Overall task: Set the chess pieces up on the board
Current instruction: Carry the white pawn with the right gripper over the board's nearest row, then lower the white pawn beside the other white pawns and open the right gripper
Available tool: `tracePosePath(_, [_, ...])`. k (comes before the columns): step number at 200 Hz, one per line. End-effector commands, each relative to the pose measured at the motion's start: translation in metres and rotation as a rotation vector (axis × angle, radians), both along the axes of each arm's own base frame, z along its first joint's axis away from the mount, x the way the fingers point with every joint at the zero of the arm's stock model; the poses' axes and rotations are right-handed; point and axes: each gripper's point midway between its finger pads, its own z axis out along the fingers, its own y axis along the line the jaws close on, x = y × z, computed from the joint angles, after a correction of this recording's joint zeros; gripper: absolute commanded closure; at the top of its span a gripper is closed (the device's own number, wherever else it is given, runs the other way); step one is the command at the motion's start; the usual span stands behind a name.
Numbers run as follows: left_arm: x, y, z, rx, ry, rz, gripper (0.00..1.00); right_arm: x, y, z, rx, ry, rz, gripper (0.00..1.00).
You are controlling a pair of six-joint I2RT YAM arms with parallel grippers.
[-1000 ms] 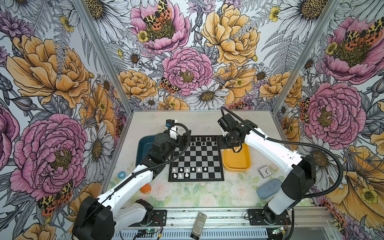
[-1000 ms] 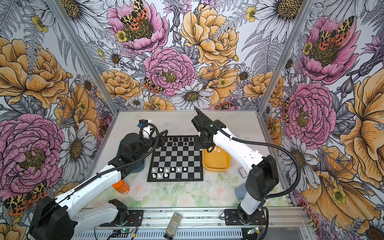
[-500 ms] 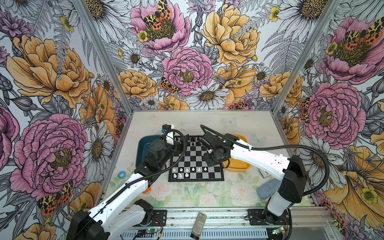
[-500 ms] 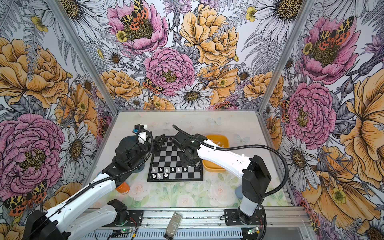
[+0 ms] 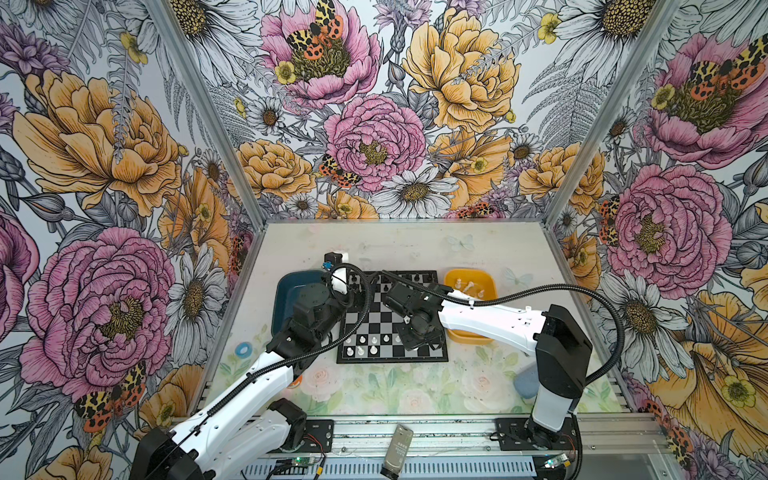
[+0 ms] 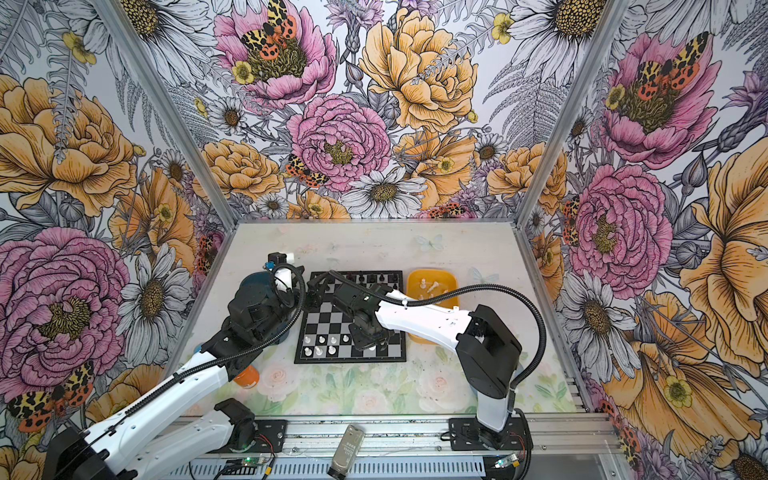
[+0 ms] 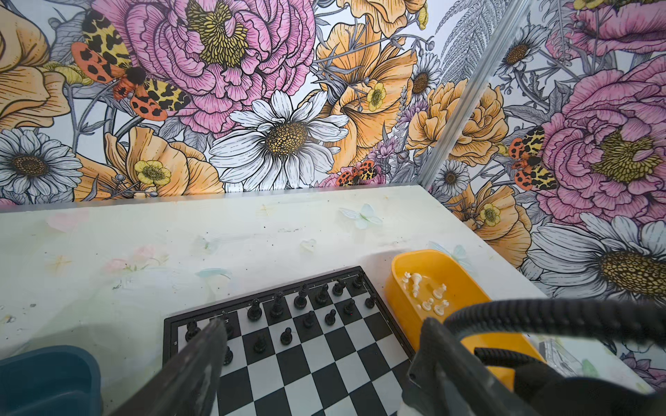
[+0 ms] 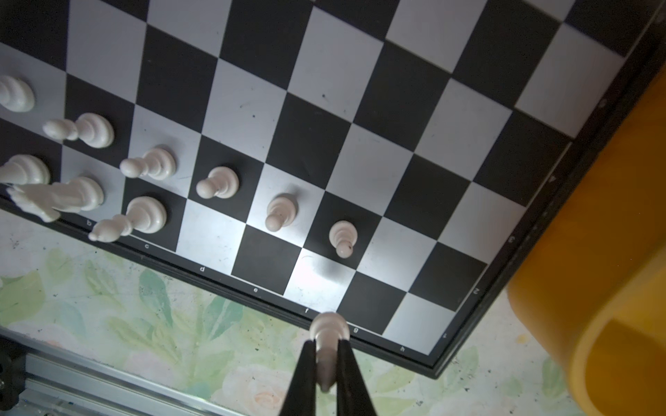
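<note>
Right wrist view: the right hand (image 8: 327,347) is pinched shut on a tall white piece (image 8: 329,326), just over the near edge of the board (image 8: 364,169). More white pieces (image 8: 216,182) stand on the two nearest rows, and others lie in the yellow tray (image 7: 468,288) beside the board. The left hand (image 7: 317,378) is wide open and holds nothing. It hangs over the far side, near the black pieces (image 7: 277,306).

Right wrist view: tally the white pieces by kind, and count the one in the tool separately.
Pawns standing on the board: 6 (one cut off by the frame edge)
Taller figures in the edge row: 3
Piece clamped in the right tool: 1 (kind unclear)
Total: 10
</note>
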Motion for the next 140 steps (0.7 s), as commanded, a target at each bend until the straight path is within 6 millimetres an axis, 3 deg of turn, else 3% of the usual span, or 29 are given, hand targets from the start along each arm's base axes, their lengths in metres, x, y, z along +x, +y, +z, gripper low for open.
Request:
tracePosePath(1, [-0.003,0.004,-0.004,-0.006,0.006,0.02,0.15,-0.001,0.007,-0.006,0.009,0.0,0.001,1.0])
tracePosePath(140, [-0.005,0.003,-0.002,-0.006,-0.002,0.018,0.15,0.0,0.01,-0.03,0.01,-0.027,-0.037,1.0])
